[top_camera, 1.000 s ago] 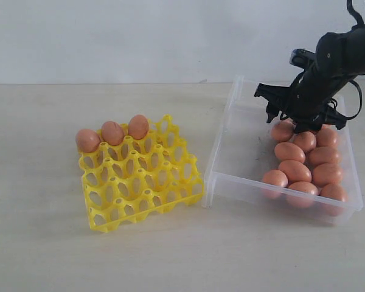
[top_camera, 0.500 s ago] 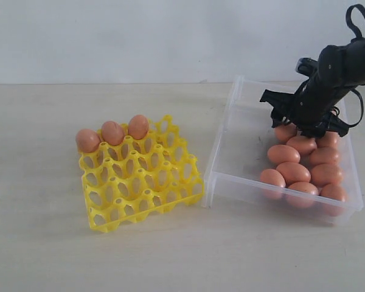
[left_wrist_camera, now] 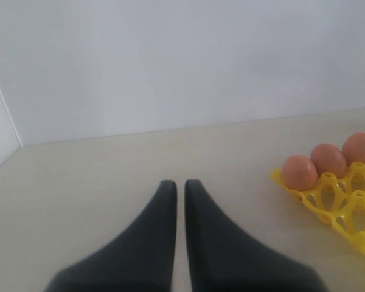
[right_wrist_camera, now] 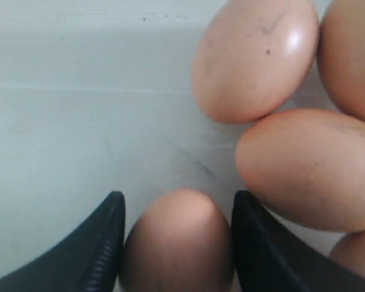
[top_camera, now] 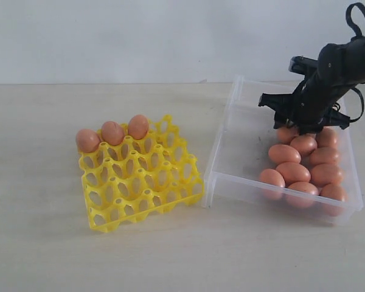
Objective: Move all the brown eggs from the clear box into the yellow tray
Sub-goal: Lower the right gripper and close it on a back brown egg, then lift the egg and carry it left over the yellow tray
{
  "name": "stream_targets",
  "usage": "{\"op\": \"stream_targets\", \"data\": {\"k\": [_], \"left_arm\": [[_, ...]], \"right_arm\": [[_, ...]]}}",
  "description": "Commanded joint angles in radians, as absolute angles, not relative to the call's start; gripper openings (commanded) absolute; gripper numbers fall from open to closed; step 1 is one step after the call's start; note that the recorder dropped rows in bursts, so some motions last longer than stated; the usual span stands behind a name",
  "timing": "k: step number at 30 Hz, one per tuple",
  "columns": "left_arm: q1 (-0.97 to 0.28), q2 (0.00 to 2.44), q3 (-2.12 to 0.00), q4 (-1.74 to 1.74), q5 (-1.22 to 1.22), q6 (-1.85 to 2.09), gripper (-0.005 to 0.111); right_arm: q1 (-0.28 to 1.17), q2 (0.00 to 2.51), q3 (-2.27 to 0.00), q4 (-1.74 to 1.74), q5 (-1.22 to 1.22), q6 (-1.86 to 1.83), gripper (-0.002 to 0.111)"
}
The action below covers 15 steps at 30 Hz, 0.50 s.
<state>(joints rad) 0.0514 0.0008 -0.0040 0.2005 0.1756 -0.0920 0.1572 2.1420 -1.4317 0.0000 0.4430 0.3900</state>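
The clear box [top_camera: 231, 131] stands right of the yellow tray [top_camera: 140, 176]. Several brown eggs [top_camera: 293, 172] lie clustered in the box's right half. Three more eggs [top_camera: 112, 132] sit in the tray's back row, which the left wrist view shows too [left_wrist_camera: 319, 161]. My right gripper [top_camera: 295, 129] reaches down at the back of the cluster. Its jaws press both sides of one brown egg [right_wrist_camera: 179, 243] resting on the box floor, with other eggs [right_wrist_camera: 304, 167] right beside one finger. My left gripper [left_wrist_camera: 180, 184] hovers shut and empty over bare table, beside the tray [left_wrist_camera: 347, 207].
The box's low walls surround my right gripper, and its left half [top_camera: 243, 152] holds no eggs. The table [top_camera: 42, 231] is pale beige, with a white wall behind. The left arm does not show in the exterior view.
My right gripper has sunk a little into the back of the egg cluster and its jaws have narrowed onto one egg. Tray, box and left gripper are unchanged.
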Motion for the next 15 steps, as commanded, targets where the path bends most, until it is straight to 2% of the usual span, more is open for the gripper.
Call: {"op": "stream_targets", "data": {"k": [1,5,8,15], "left_arm": [[0.047,0.0,0.0,0.2,0.173,-0.097,0.004],[0.047,0.0,0.0,0.2,0.173,-0.097,0.004],[0.047,0.0,0.0,0.2,0.173,-0.097,0.004],[0.047,0.0,0.0,0.2,0.173,-0.097,0.004]], "right_arm": [[0.152,2.139,-1.435,0.0,0.355,0.249,0.0],[0.152,2.137,-1.388,0.0,0.189,0.184,0.0],[0.152,2.137,-1.282,0.0,-0.056,0.182,0.0],[0.149,2.141,-0.98,-0.172,-0.968,0.181,0.0]]}}
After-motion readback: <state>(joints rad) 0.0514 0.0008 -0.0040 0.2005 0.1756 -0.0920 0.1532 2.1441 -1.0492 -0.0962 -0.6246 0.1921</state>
